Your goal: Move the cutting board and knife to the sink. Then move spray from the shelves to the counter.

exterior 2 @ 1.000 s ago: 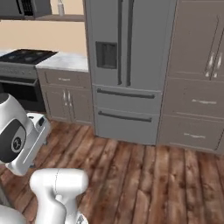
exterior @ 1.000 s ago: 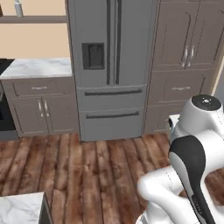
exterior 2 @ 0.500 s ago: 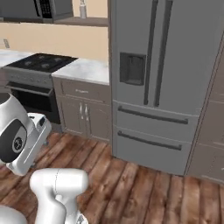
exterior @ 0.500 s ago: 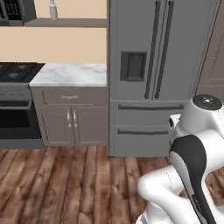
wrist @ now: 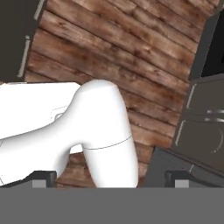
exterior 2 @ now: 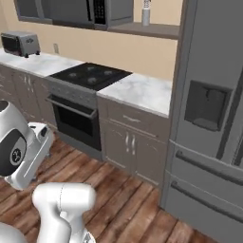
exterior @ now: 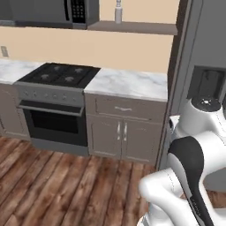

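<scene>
You are looking at a stretch of white marble table (exterior: 128,83) with grey veins, set over flat grey-brown cabinet fronts with slim metal handles. At its 9 o'clock side sits a black gas stove (exterior: 59,74) above a dark oven door. At its 3 o'clock side stands the tall grey refrigerator (exterior 2: 213,118) with a recessed dispenser.

The spray (exterior: 118,10) stands upright on the shelves (exterior: 132,27), a flat brown-grey slab on the beige wall, at 12 o'clock above the table. It is a small light-grey cylinder with a narrow neck, its long axis vertical. Its nozzle is cut off by the top edge in both base views, so you cannot tell which way it points. In the right base view the spray (exterior 2: 145,14) stands just beside the microwave (exterior 2: 80,10), whose upper part is also cut off.

A boxy silver toaster (exterior 2: 20,43) rests on the far table at 9 o'clock.

The hand (wrist: 109,178) looks down at brown wood-plank floor (wrist: 109,52), its 2 dark finger tips (wrist: 40,178) spread wide apart with nothing between them.
</scene>
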{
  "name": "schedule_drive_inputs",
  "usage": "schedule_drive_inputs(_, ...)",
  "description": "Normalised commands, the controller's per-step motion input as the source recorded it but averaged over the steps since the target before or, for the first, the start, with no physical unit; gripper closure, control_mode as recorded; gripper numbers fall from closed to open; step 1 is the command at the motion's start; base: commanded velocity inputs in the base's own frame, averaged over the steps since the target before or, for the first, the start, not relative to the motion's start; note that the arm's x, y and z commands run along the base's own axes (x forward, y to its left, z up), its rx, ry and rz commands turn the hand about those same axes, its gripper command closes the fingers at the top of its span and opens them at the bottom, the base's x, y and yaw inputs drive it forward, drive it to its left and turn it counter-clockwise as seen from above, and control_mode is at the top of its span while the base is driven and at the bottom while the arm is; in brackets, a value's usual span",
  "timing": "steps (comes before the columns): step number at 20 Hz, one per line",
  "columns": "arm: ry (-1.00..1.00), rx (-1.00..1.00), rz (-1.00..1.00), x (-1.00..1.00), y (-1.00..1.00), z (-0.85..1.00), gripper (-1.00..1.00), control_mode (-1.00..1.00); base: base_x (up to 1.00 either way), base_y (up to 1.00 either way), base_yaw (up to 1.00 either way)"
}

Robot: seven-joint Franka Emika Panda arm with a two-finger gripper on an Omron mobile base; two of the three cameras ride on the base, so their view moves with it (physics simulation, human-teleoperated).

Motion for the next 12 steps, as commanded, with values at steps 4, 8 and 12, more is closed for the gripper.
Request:
schedule_drive_inputs(4,0.0,0.0,0.0,0.0,0.0,0.0,-1.0,1.0,1.0,0.26,0.4)
schedule_drive_inputs(8,0.0,0.0,0.0,0.0,0.0,0.0,-1.0,1.0,1.0,0.15,0.25)
schedule_drive_inputs(12,0.0,0.0,0.0,0.0,0.0,0.0,-1.0,1.0,1.0,0.36,-0.13)
